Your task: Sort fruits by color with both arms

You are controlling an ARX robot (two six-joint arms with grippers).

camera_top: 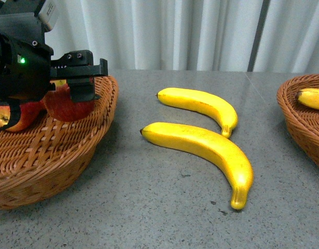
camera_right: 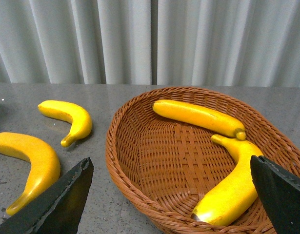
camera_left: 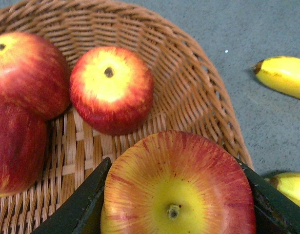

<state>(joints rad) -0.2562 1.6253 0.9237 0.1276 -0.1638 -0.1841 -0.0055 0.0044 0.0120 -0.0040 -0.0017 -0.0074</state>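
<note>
My left gripper [camera_top: 79, 78] is shut on a red and yellow apple [camera_left: 176, 187], also seen in the front view [camera_top: 66, 106], held just over the left wicker basket [camera_top: 55, 150]. Three more apples lie in that basket [camera_left: 189, 92]: one stem-up [camera_left: 110, 87], one behind it [camera_left: 28, 73], one at the edge [camera_left: 15, 151]. Two yellow bananas lie on the grey table, a far one [camera_top: 200, 106] and a near one [camera_top: 206, 150]. My right gripper [camera_right: 171, 204] is open over the right wicker basket [camera_right: 140, 146], which holds two bananas [camera_right: 198, 117], [camera_right: 235, 187].
The right basket [camera_top: 304, 119] shows at the right edge of the front view with a banana [camera_top: 312, 98] in it. Pale curtains hang behind the table. The two loose bananas also show in the right wrist view [camera_right: 69, 119], [camera_right: 32, 163].
</note>
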